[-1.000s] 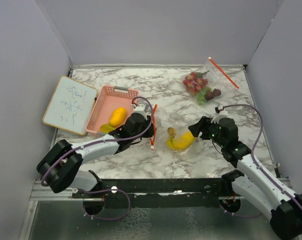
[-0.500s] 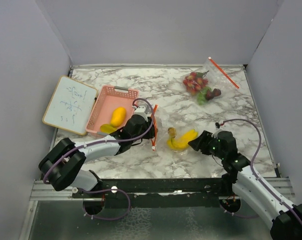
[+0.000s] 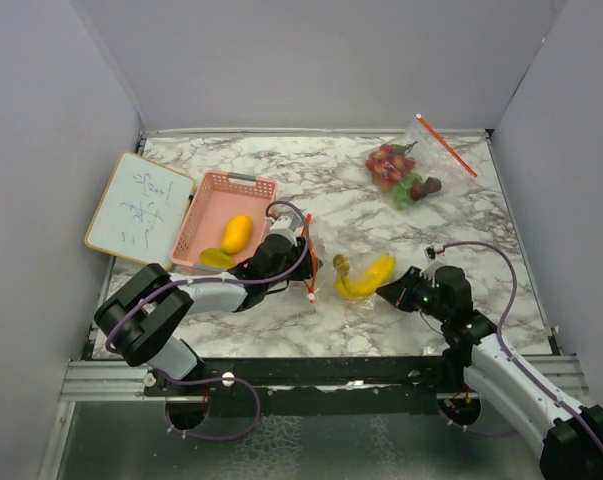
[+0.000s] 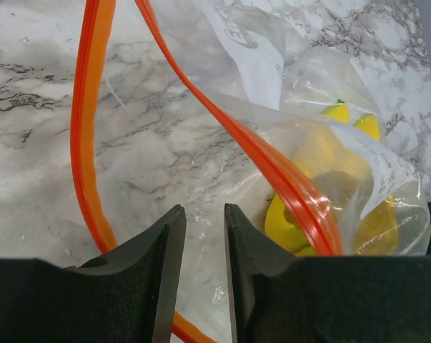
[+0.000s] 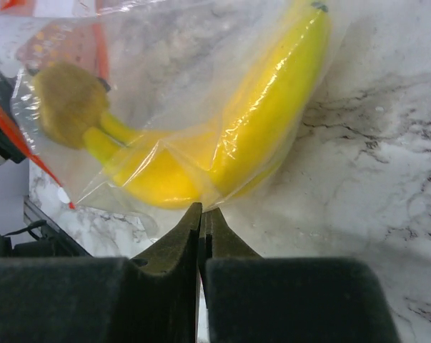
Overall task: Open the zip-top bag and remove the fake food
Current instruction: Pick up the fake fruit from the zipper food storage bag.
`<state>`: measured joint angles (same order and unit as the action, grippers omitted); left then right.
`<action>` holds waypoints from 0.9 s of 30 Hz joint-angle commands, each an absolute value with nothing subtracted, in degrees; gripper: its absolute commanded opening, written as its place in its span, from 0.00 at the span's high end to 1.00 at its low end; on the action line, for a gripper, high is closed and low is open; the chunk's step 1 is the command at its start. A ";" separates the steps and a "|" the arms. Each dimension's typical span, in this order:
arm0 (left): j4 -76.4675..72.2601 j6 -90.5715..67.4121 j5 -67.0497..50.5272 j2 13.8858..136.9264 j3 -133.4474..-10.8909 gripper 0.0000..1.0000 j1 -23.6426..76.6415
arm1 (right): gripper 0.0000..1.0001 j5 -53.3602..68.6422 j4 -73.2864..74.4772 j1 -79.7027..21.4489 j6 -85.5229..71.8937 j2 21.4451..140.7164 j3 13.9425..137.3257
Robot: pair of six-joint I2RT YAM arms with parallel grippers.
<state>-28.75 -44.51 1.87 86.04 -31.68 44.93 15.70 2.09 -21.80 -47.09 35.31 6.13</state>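
Observation:
A clear zip-top bag [image 3: 353, 285] with an orange zip strip [image 4: 83, 143] lies at the table's middle front, its mouth gaping. Inside lie fake food pieces: a yellow banana [image 5: 272, 107] and a brownish round piece [image 5: 68, 100]. My right gripper [image 5: 203, 209] is shut on the bag's clear edge right beside the banana [image 3: 369, 277]. At the bag's mouth sits my left gripper [image 4: 204, 211], jaws a narrow gap apart over clear film and marble, with the zip strip running on both sides. In the top view it [image 3: 299, 258] touches the strip.
A second zip-top bag [image 3: 406, 170] holding red, green and dark pieces lies at the back right. A pink slotted basket [image 3: 209, 200] with yellow pieces stands left of the left gripper. A small whiteboard [image 3: 139, 208] leans at the far left. Grey walls enclose the table.
The right gripper drew back toward the near edge and closed on the bag's edge. The left gripper's jaws parted slightly, and its arm pulled a little nearer.

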 commanded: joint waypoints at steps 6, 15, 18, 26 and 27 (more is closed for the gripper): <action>-41.87 -47.04 -2.36 89.52 -29.72 0.46 45.35 | 0.98 13.24 8.62 -21.79 -39.21 33.05 20.91; -50.70 -47.29 -3.88 91.53 -28.08 0.01 45.35 | 0.98 8.92 12.79 -21.72 -36.29 34.50 20.21; -52.51 -47.76 -5.34 94.11 -28.95 0.01 45.37 | 0.98 7.79 13.07 -21.79 -37.08 35.75 18.78; -56.82 -49.74 -5.35 99.94 -28.85 0.01 45.37 | 0.98 8.36 15.72 -21.80 -30.43 35.76 29.10; -56.94 -49.82 -5.06 100.08 -28.83 0.01 45.39 | 0.98 6.29 16.42 -21.80 -30.12 36.47 29.32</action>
